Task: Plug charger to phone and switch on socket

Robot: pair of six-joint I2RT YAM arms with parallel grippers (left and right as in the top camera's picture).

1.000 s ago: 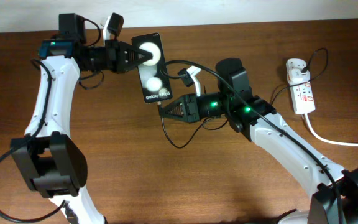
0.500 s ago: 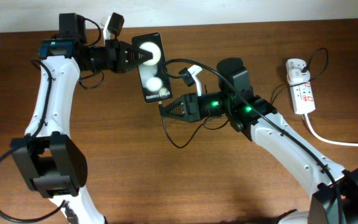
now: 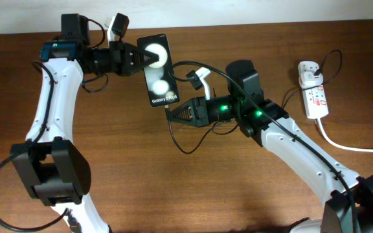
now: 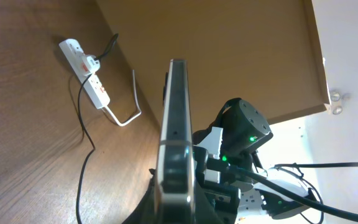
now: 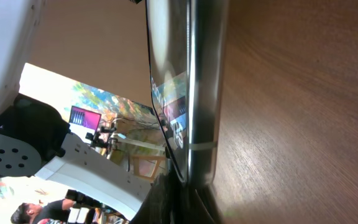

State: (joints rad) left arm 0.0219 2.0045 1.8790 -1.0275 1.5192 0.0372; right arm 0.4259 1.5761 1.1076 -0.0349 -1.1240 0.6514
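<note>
Left claw [image 3: 151,58] gripping phone [image 3: 162,97], right claw [image 3: 169,114] (pinching charger [image 3: 171,134]) at base

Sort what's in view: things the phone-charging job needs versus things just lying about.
Job: slim black rectangular smartphone, held by the left gripper; thin black charger cable, at the right gripper; white elongated power strip with red markings; its white adapter.
Lying about: nothing loose, only the thick white cord and the brown wooden table.

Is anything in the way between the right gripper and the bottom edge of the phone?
Nothing visible. The right gripper sits right at the bottom edge of the phone, and the charger loops down below it.
</note>
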